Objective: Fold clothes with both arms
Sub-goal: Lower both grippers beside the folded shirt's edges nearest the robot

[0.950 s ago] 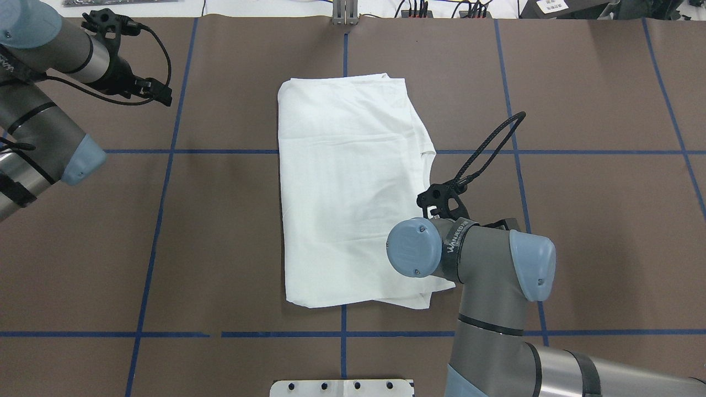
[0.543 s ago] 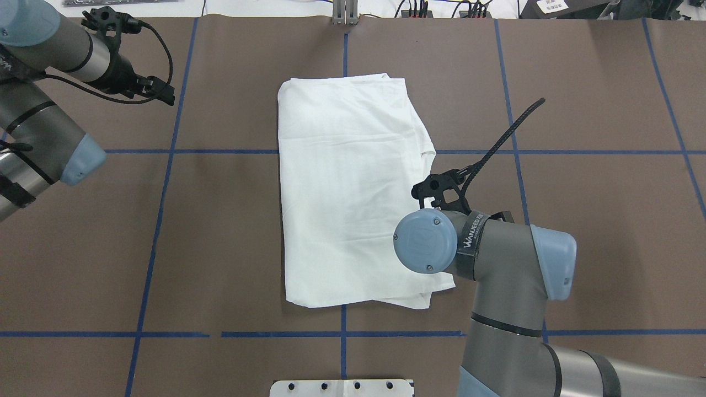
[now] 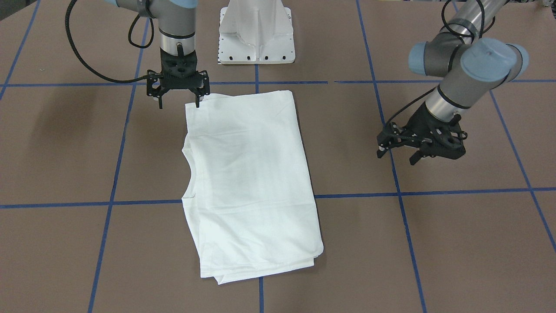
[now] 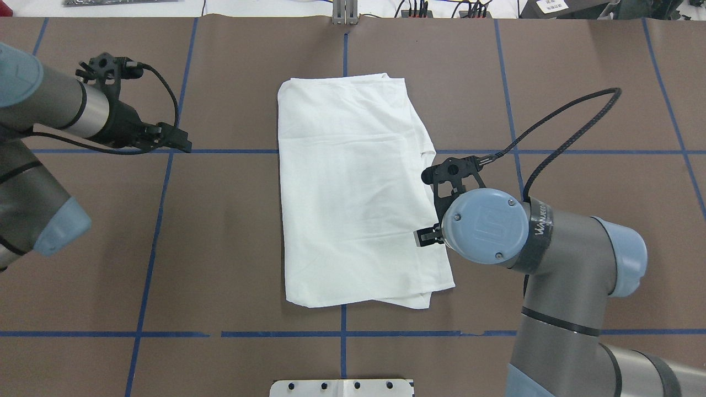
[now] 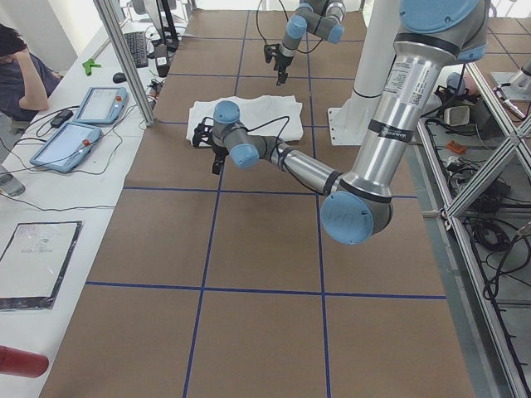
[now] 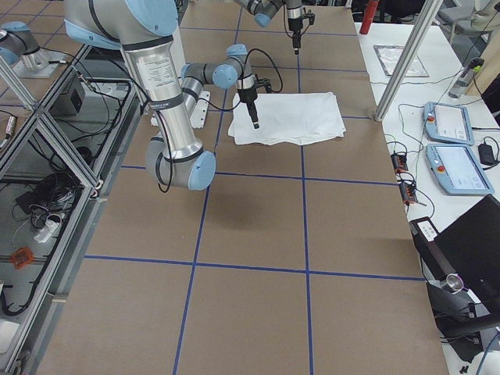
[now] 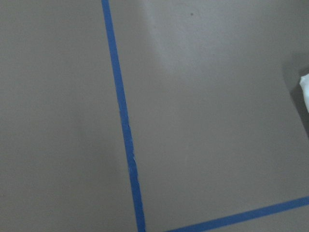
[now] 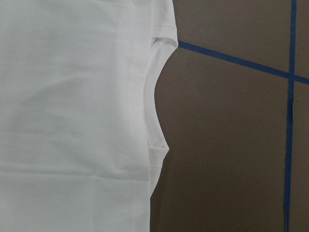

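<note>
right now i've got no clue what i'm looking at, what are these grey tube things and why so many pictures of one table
These are two silver-grey tube robot arms with light blue joint caps, a white metal pedestal between them, at a brown table marked with blue tape lines. Each ends in black two-finger jaws. The pictures show one moment from several cameras: one over the robot's shoulders, one facing it, one at each table end, one on each wrist. A folded white cloth T-shirt lies flat in the middle. The right arm holds its open jaws over the shirt's edge on its own side; its wrist camera shows the curved collar. The left arm hangs off to the side over bare table, jaws open. Nothing is held.
</note>
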`<state>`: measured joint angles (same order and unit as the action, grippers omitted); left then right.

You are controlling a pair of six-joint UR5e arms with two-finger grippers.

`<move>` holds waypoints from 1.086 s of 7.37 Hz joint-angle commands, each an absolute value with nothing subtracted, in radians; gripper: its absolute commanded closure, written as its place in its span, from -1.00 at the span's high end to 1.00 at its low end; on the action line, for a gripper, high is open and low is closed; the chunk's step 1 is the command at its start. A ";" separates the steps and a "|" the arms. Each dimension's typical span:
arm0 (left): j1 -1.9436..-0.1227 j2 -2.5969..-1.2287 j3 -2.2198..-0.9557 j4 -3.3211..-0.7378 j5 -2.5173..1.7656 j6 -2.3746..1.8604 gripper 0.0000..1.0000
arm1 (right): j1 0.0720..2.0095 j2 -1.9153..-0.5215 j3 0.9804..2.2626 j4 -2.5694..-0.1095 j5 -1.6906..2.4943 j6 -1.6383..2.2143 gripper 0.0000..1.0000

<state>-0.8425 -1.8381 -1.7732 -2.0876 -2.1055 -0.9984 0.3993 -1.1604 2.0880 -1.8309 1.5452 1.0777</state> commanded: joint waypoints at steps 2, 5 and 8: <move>-0.593 -1.810 -1.902 -2.085 -1.950 -1.324 1.00 | 0.400 -1.299 2.120 -1.592 1.563 1.187 1.00; -0.395 -1.912 -1.905 -1.934 -1.824 -1.518 1.00 | 0.397 -1.364 2.111 -1.477 1.560 1.224 1.00; -0.296 -1.979 -1.852 -1.836 -1.737 -1.534 0.99 | 0.397 -1.362 2.100 -1.477 1.560 1.226 1.00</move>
